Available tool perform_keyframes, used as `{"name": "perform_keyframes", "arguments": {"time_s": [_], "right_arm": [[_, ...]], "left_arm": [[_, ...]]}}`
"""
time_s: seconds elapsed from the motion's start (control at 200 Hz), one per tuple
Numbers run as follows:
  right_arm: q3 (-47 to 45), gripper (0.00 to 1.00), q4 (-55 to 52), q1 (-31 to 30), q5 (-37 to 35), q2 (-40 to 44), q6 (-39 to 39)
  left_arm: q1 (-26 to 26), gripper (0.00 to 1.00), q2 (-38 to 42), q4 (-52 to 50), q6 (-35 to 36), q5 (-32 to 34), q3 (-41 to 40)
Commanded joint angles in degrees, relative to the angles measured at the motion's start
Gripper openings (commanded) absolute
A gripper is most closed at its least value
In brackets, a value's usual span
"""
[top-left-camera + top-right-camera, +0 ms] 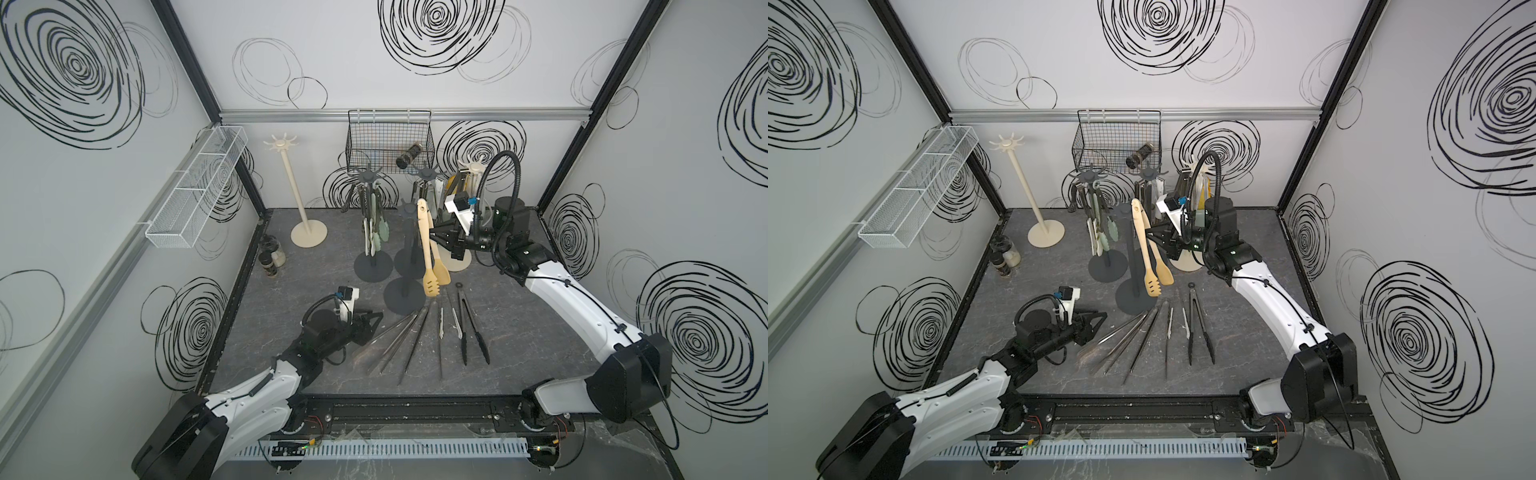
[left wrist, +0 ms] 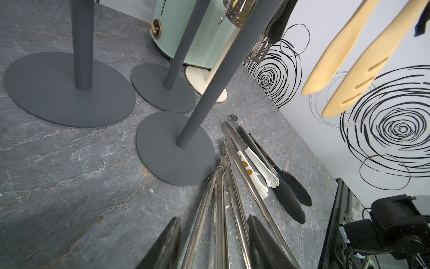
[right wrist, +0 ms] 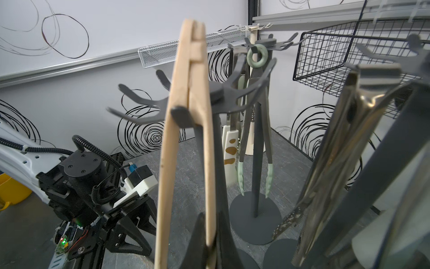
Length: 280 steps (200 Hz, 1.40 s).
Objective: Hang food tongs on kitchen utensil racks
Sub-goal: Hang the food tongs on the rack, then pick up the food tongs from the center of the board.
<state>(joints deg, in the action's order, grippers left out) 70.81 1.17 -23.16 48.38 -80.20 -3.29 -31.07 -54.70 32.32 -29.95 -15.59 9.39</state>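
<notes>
Overhead, in both top views, the right gripper (image 1: pixel 434 237) is clamped on the beige wooden tongs (image 1: pixel 429 259), upright at twelve o'clock on the table (image 1: pixel 540 332), against a dark grey rack (image 1: pixel 399 299). Left wrist: the left gripper (image 2: pixel 214 223) stands half apart and empty, its tips either side of steel tongs (image 2: pixel 219 205) lying flat. Right wrist: the wooden tongs straddle a rack hook (image 3: pixel 180 114), pinched low down between the fingers (image 3: pixel 197 235).

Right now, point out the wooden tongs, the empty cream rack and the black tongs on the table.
wooden tongs (image 1: pixel 424 241): in a top view, middle of one arm.
empty cream rack (image 1: pixel 294 187): in a top view, middle of its pole.
black tongs (image 2: pixel 289 205): left wrist view, one dark tip.
</notes>
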Motion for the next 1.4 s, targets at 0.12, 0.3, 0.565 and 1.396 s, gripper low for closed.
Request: {"name": "perform_keyframes", "arguments": {"time_s": [0.12,0.3,0.565,1.396], "right_arm": [[-1.8,0.18,-3.46,-0.4,-1.27,-1.81,0.3],[-1.99,0.25,-3.19,-0.45,-1.48,-1.64,0.57],[-4.05,0.32,-4.1,-0.11,-4.81,0.73,0.45],[-32.18,0.49,-2.3,12.79,-13.91,31.15,11.16]], "left_arm": [[0.18,0.51,0.51,3.2,0.41,-0.4,0.15],[0.22,0.51,0.68,2.89,0.51,-0.31,0.24],[0.14,0.5,1.52,-3.29,0.41,0.6,1.86],[-13.39,0.41,-16.52,-58.53,4.42,15.86,30.21]]}}
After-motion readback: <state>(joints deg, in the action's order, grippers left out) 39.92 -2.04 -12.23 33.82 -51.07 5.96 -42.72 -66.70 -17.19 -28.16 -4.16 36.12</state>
